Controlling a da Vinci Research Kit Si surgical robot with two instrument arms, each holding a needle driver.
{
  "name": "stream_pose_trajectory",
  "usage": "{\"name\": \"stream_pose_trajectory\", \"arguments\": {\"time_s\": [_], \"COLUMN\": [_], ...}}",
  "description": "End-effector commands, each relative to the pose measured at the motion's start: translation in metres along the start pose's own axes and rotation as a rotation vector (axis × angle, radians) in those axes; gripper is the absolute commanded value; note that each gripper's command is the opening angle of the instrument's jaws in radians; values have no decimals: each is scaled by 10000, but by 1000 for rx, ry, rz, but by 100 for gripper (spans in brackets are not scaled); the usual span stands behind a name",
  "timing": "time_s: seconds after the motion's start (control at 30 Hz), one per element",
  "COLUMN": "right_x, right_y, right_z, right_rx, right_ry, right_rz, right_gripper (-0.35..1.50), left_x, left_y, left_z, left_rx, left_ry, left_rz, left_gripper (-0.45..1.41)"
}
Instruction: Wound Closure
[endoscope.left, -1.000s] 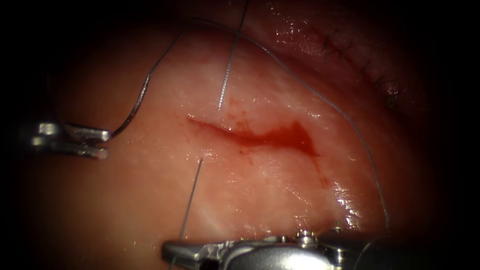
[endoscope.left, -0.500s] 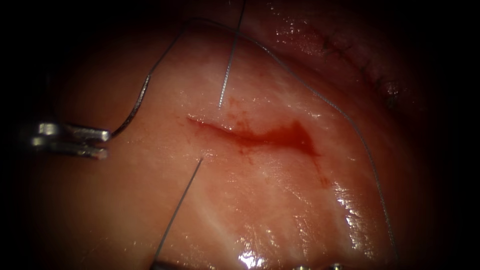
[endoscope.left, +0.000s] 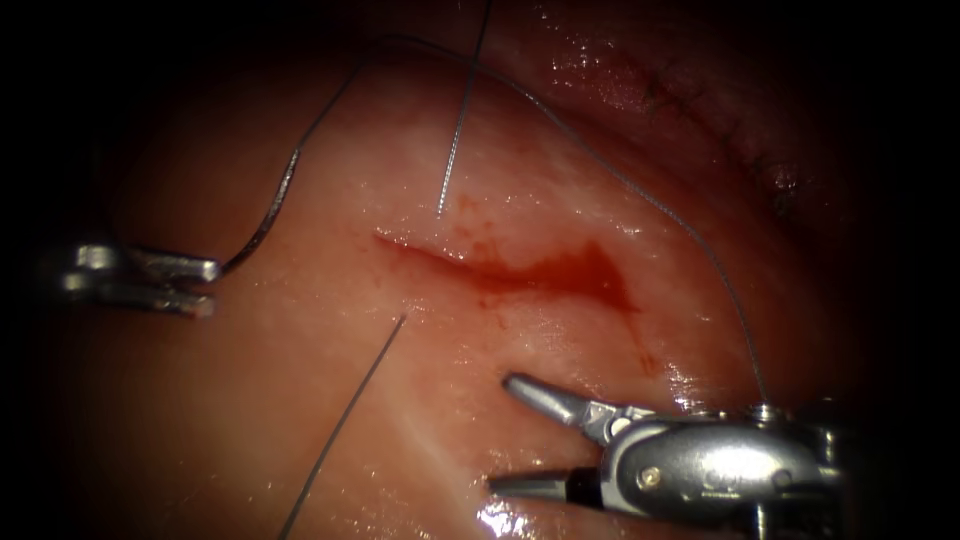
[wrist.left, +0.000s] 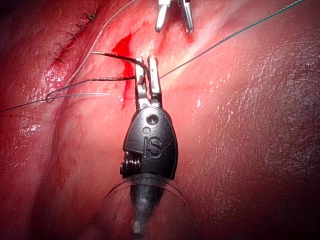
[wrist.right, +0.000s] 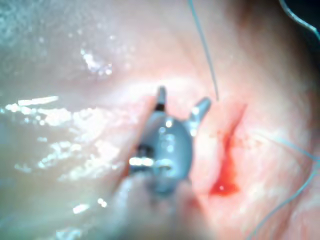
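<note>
The tissue (endoscope.left: 300, 400) has a cut (endoscope.left: 520, 272) with red fluid (endoscope.left: 585, 275) pooled at its right end. My left tool (endoscope.left: 205, 285) rests left of the cut, shut on the curved needle (endoscope.left: 268, 220), which is clear of the tissue; the same grip appears in the left wrist view (wrist.left: 147, 72). Thread (endoscope.left: 620, 180) enters above the cut's left end, emerges below it, and trails toward the near edge (endoscope.left: 340, 425). My right tool (endoscope.left: 502, 432) hovers below the cut's right half, open and holding nothing, as the right wrist view (wrist.right: 181, 100) confirms.
An older stitched line (endoscope.left: 720, 125) runs across the darker tissue at the far right, also seen in the left wrist view (wrist.left: 75, 35). A long arc of thread sweeps over the top of the tissue and down to the right tool's wrist (endoscope.left: 765, 410).
The right tool, a second ago at the near edge with the near thread strand at its jaws, dropped out of the picture and returned open below the cut. That strand now slants further left. Left tool unmoved.
</note>
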Motion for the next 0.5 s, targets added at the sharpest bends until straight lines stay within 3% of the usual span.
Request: {"name": "stream_pose_trajectory", "arguments": {"time_s": [0.03, 0.27, 0.5], "right_x": [-14, -38, -41], "right_y": [3, 10, 13], "right_z": [20, 57, 82], "right_rx": [4, 13, 20], "right_ry": [6, 12, 4], "right_rz": [-1, -10, -11], "right_gripper": [135, 131, 128], "left_x": [-8, -8, -8], "left_y": [5, 5, 5], "left_z": [3, 3, 3], "left_rx": [-1, -1, -1], "left_ry": [1, 1, 1], "left_rz": [-4, -4, -4], "left_gripper": [-45, -45, -45]}}
